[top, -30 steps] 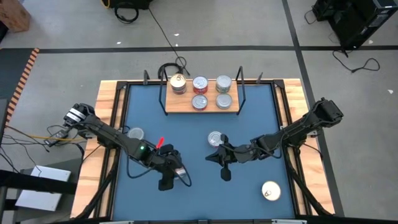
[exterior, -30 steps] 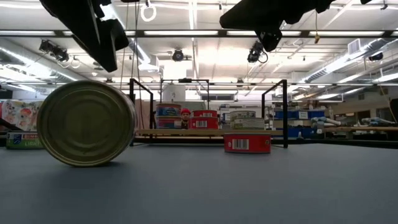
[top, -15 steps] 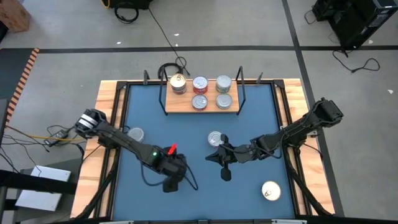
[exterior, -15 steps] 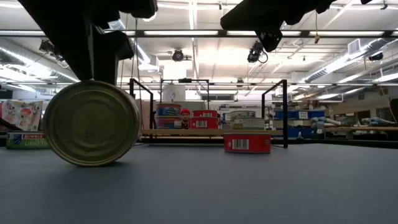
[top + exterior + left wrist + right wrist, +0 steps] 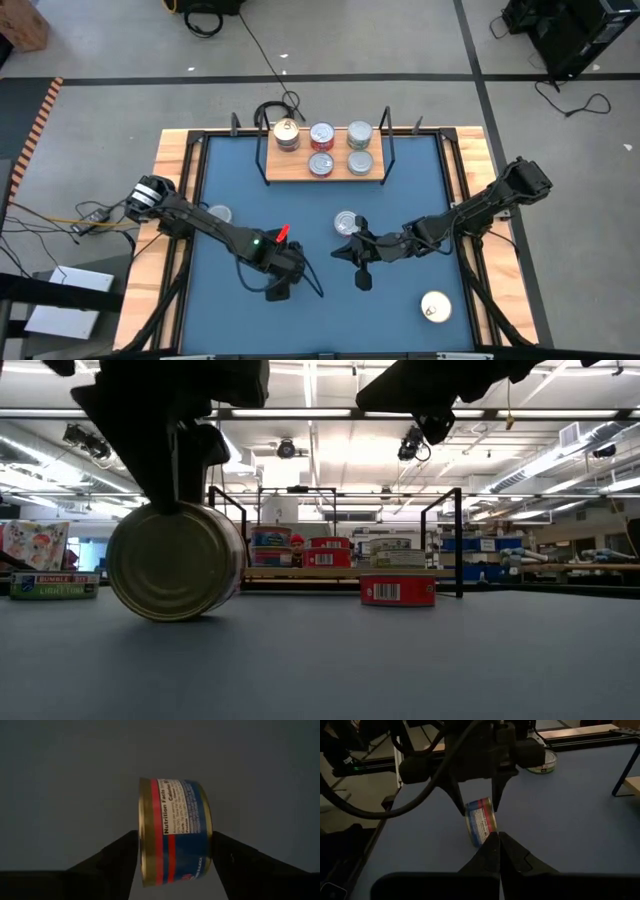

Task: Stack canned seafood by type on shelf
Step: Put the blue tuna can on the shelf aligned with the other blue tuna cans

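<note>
A gold-lidded tin (image 5: 175, 820) with a blue and red label stands on its curved side on the blue table (image 5: 300, 215), near the front left. My left gripper (image 5: 279, 290) points down over it, open, one finger at each flat end. My right gripper (image 5: 350, 256) hangs shut and empty above mid-table, close to a silver-lidded tin (image 5: 346, 222). The shelf (image 5: 325, 176) at the far edge bears a gold-lidded tin (image 5: 287, 133), a red-sided one (image 5: 321, 135) and several silver-lidded ones. My left gripper comes from above, its fingers (image 5: 125, 851) beside the tin's two flat ends (image 5: 145, 845), across its height. The tin rests on the table on its curved side. I cannot tell whether the fingers touch it.
A silver-lidded tin (image 5: 218, 214) lies flat near the left rim and a gold-lidded one (image 5: 434, 307) near the front right. The low view shows a red-sided tin (image 5: 397, 590) before the shelf's black wire upright (image 5: 459, 540). Bare blue table lies between the arms and the shelf.
My left gripper has gone toward the table's right edge and down, tipping steeper, until its fingers flank the tin. The tin, still on its curved side, has shifted a little the same way and its flat end still shows in the low view.
</note>
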